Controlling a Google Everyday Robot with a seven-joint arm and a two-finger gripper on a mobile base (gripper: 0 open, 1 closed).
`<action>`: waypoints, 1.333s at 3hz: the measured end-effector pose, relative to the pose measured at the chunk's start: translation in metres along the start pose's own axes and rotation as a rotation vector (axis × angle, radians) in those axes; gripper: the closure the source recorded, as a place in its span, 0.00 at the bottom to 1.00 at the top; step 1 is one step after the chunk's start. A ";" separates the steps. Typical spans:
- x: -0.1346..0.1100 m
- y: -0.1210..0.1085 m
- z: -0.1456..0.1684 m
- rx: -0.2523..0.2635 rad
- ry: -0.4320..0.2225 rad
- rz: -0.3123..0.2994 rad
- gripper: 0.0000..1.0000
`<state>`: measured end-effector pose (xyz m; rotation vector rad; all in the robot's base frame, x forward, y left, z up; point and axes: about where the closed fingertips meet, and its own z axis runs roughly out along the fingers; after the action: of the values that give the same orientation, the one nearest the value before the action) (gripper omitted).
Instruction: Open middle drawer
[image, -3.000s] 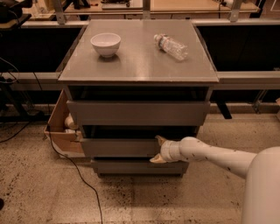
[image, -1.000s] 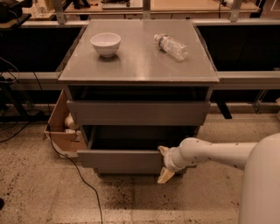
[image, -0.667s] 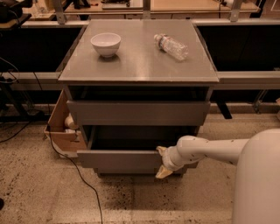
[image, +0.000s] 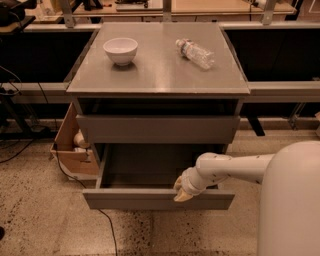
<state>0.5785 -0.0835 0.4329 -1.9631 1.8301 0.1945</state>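
The grey cabinet (image: 158, 80) stands in the middle of the camera view. Its middle drawer (image: 125, 199) is pulled far out towards me, and its dark inside shows. The taller top drawer is partly open above it. The bottom drawer is hidden under the open one. My gripper (image: 183, 190) hangs over the front edge of the middle drawer, right of its centre, with the white arm (image: 235, 167) reaching in from the right.
A white bowl (image: 120, 50) and a lying plastic bottle (image: 195, 53) are on the cabinet top. An open cardboard box (image: 74, 145) stands at the cabinet's left, with a cable (image: 107, 225) on the speckled floor. Dark benches run behind.
The middle drawer has slid out from nearly shut to wide open. My gripper moved towards me with its front edge and stays on it.
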 end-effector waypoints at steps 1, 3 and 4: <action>-0.001 0.001 -0.003 0.000 0.000 0.000 1.00; -0.002 0.000 -0.016 -0.035 0.056 -0.001 0.79; -0.001 0.000 -0.016 -0.037 0.060 -0.002 0.55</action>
<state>0.5757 -0.0889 0.4476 -2.0158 1.8752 0.1715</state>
